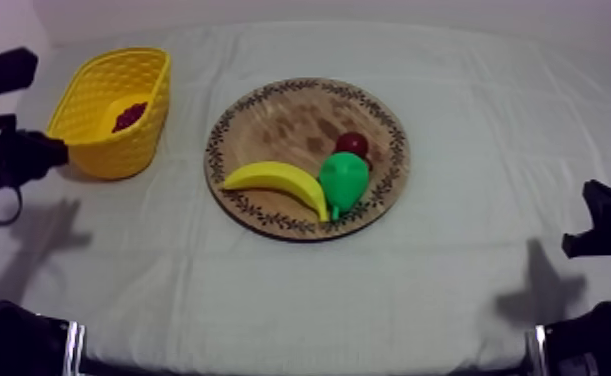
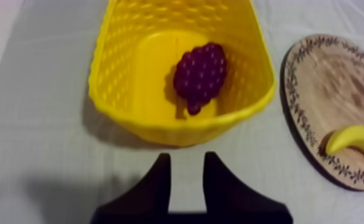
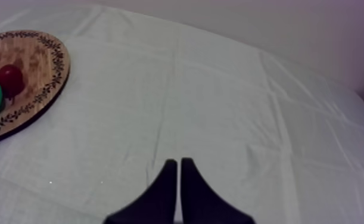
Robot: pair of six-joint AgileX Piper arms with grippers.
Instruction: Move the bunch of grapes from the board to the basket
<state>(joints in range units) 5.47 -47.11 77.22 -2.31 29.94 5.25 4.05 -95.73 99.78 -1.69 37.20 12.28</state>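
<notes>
Bunch of grapes [image 2: 201, 74] is noted inside the yellow basket [image 2: 178, 126], lying on its floor toward the side nearest the wooden board [image 2: 327, 89]; the placing is judged done. Left gripper [image 2: 187, 158] is held just outside the basket's near wall, well above the cloth [image 2: 47, 149], with fingers apart and nothing between them. Right gripper [image 3: 179, 161] is held over bare cloth, well apart from the board, with fingers pressed together into a narrow wedge, empty. Risk as judged: the basket looks light and the open fingers are close to its wall, so any forward or sideways drift of the left arm could knock it, shift it across the cloth or tip it, and the grapes could be rolled out. A careless sweep toward the board could likewise disturb the banana [image 2: 354, 140], which is laid near the rim. A straight pull-back away from the basket would be called for. Views compared: the basket's inside is laid open in the left wrist view, so the whole bunch is seen at rest; from the top view it is caught as a dark patch behind the wall. The full board is given by the top view, with the pear [image 1: 344, 180] and small red fruit [image 1: 351, 143] touching beside the banana. The closed state of the right fingers is settled by the right wrist view.
</notes>
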